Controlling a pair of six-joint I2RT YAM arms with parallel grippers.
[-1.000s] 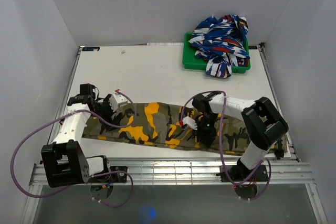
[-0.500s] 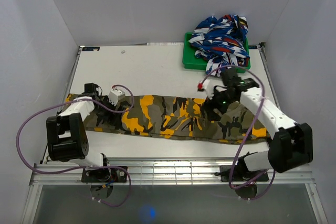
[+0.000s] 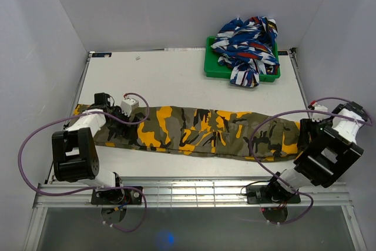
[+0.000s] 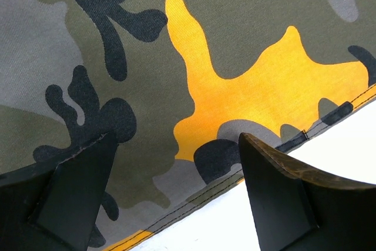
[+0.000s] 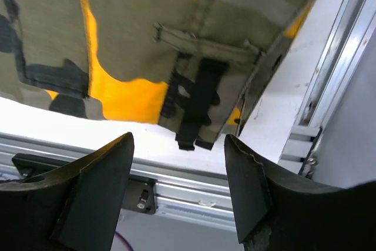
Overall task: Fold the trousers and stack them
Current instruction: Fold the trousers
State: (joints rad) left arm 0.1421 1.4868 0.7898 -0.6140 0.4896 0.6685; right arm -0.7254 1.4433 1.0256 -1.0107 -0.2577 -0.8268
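**Top view.** We see the trousers (image 3: 200, 133) lying flat as one long camouflage strip across the near part of the white counter (image 3: 164, 80). A second ago the right gripper (image 3: 305, 133) sat shut at the strip's middle, by its near edge. Now it has swung out to the far right end. The strip lies longer and straighter than before. We judge the smoothing done and the right arm placed at the right end, ready for an end-to-end fold. Nothing is stacked yet. The left gripper (image 3: 130, 123) is over the left part, well in from the end. In the far right corner, well apart from the trousers, a green tray (image 3: 211, 66) holds a heap of blue, white and red cloth (image 3: 247, 39).

**Left wrist view.** The left gripper (image 4: 176, 168) stands wide open and holds nothing. Its fingers sit on either side of an orange patch, close above the fabric near a stitched edge. Bare counter shows beyond that edge. We cannot tell whether the tips touch the fabric.

**Right wrist view.** The right gripper (image 5: 176, 163) is open, with nothing between its fingers. It hangs above the corner of the trousers, where a black strap (image 5: 197, 107) lies. The counter's edge and a metal rail (image 5: 329, 74) lie just beside that corner.
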